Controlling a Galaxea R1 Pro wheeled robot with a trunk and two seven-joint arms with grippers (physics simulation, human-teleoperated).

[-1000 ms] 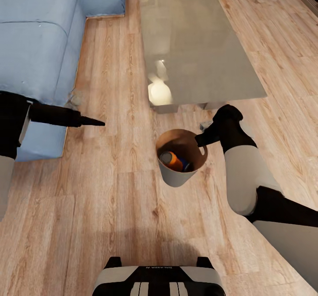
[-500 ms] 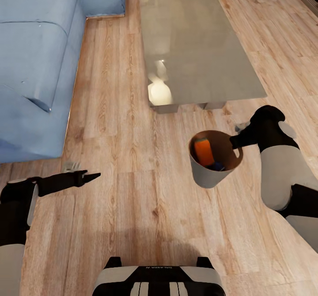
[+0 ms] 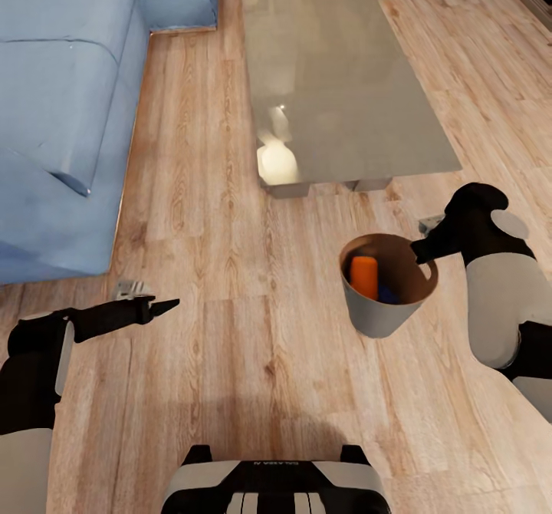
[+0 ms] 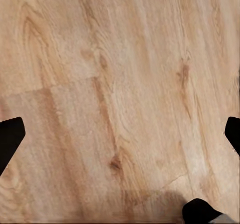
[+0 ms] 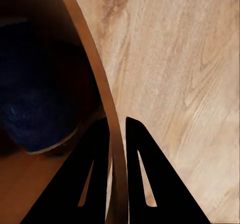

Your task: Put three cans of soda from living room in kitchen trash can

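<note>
right claw (image 5: 116,134) pinches tash can (image 3: 376,318) rim, cans (image 3: 365,276) inside.

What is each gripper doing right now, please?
Left gripper: open; holds nothing, over the wood floor.
Right gripper: closed on the trash can rim.

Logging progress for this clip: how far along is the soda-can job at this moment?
Done: an orange can and a dark blue can lie inside the trash can; a third can't be made out. In hand: the right gripper pinches the bin's rim, carrying it over the wood floor beside the coffee table. Left: reaching the kitchen. The left gripper is empty.
</note>
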